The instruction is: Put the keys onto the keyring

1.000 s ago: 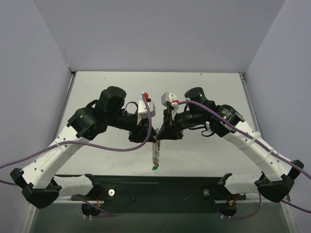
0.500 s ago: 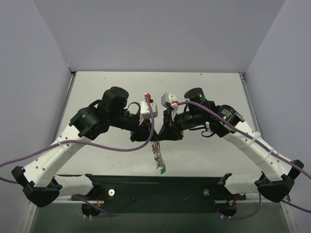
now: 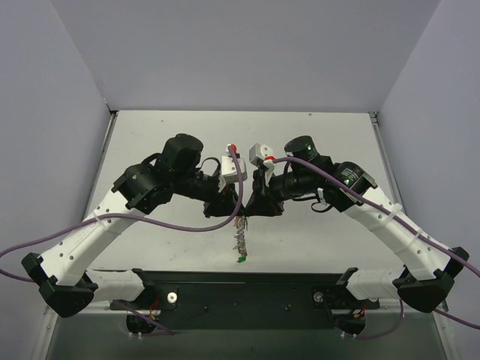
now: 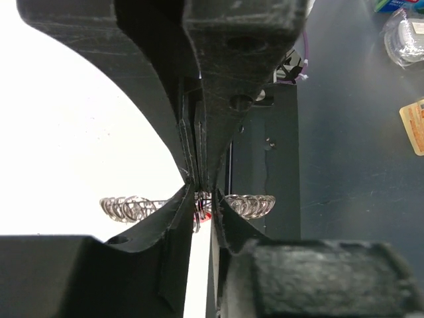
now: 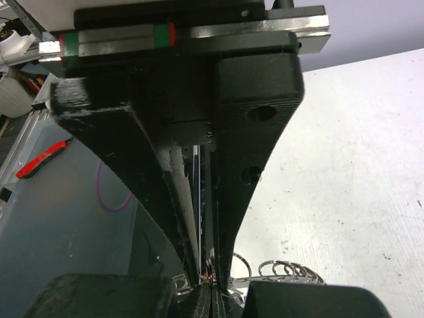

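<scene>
Both grippers meet tip to tip above the middle of the table. From that point the keyring (image 3: 240, 240) hangs as a short chain of small silver rings, ending in a green piece (image 3: 240, 259). I cannot tell whether that piece is one of the keys, and no other key can be made out. My left gripper (image 3: 237, 216) (image 4: 204, 199) is shut on the keyring's bunched rings (image 4: 129, 207), with a narrow gap between its fingers. My right gripper (image 3: 249, 213) (image 5: 212, 288) is shut on the same bunch from the other side. Silver rings (image 5: 285, 270) fan out beside its tips.
The white table (image 3: 315, 142) is walled at the back and on both sides. A black base bar (image 3: 240, 289) runs along the near edge. Purple cables (image 3: 172, 225) loop from both arms. Off the table lies a red-handled tool (image 5: 40, 159).
The left arm has shifted slightly right and its jaws have narrowed onto the rings. The hanging chain swung right and came back to hang straight down.
</scene>
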`<state>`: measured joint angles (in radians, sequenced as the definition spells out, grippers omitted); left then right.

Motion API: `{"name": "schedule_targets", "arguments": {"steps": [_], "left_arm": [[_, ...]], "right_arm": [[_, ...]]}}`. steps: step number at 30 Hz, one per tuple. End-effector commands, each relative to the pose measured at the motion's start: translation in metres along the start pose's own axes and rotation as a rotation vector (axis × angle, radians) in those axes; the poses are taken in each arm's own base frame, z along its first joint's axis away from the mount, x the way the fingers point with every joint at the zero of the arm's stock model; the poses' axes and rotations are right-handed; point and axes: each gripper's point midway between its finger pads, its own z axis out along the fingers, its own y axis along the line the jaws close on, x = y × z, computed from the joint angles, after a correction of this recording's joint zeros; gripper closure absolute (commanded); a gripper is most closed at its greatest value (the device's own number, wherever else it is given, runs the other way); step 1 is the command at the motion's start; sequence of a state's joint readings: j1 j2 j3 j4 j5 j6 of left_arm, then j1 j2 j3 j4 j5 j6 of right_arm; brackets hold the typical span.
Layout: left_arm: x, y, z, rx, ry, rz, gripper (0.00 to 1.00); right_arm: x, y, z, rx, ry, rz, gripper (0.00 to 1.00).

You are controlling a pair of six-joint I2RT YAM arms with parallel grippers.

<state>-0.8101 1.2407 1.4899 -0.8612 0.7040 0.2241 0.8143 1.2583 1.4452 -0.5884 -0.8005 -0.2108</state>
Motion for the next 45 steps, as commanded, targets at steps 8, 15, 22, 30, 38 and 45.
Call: {"name": "schedule_targets", "arguments": {"steps": [8, 15, 22, 30, 38, 45], "left_arm": [[0.006, 0.009, 0.003, -0.036, 0.032, 0.006, 1.0], [-0.012, 0.01, -0.006, -0.114, -0.118, 0.064, 1.0], [-0.045, 0.0, -0.025, -0.166, -0.437, 0.175, 1.0], [-0.073, -0.026, -0.048, -0.112, -0.769, 0.258, 1.0], [-0.078, -0.035, -0.051, -0.064, -0.851, 0.269, 1.0], [-0.084, -0.041, -0.055, -0.037, -0.874, 0.29, 1.0]], "right_arm": [[-0.039, 0.012, -0.016, -0.004, -0.131, -0.112, 1.0], [-0.046, 0.005, -0.022, 0.062, -0.19, -0.113, 0.62], [-0.051, -0.003, -0.042, 0.124, -0.336, -0.119, 0.27], [-0.048, 0.001, -0.038, 0.049, -0.353, -0.109, 0.27], [-0.048, 0.011, -0.036, -0.011, -0.358, -0.121, 0.37], [-0.043, 0.011, -0.036, -0.01, -0.355, -0.13, 0.39]]}}
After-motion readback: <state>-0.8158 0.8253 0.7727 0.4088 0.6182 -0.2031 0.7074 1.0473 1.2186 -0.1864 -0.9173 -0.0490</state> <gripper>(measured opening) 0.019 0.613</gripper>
